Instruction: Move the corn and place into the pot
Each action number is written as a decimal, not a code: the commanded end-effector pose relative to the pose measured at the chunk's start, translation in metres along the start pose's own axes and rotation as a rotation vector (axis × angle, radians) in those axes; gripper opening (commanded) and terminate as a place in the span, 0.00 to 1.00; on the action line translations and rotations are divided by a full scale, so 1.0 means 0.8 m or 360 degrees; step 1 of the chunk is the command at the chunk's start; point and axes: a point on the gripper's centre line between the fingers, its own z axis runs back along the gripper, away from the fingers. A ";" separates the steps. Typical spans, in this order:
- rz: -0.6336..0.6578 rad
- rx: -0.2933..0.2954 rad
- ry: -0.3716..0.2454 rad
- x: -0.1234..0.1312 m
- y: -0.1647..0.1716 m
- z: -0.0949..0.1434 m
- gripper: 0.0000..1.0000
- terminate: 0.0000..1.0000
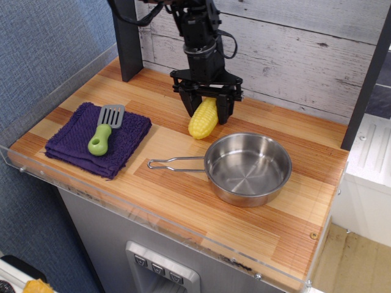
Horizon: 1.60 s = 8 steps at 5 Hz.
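Corn (203, 119) tilted between narrow gripper (206, 111) fingers, at 10 o'clock from pot (247, 168); firm grip not clear.

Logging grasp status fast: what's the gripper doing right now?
Gripper: fingers straddle the corn; whether they are clamped on it cannot be told.

No legible text, label, brand, number or sign anywhere.

glossy plastic corn (203, 118), shiny steel pot (247, 168), wood-grain counter (183, 183), plush cloth (99, 138)
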 end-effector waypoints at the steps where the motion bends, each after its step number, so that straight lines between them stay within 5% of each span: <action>1: -0.0027 0.0000 0.0005 -0.004 0.003 0.017 0.00 0.00; 4: 0.0043 0.0002 -0.0194 -0.027 -0.017 0.129 0.00 0.00; 5: -0.0004 -0.0071 -0.0172 -0.030 -0.040 0.120 0.00 0.00; 8: -0.0207 -0.0106 0.0057 -0.054 -0.122 0.030 0.00 0.00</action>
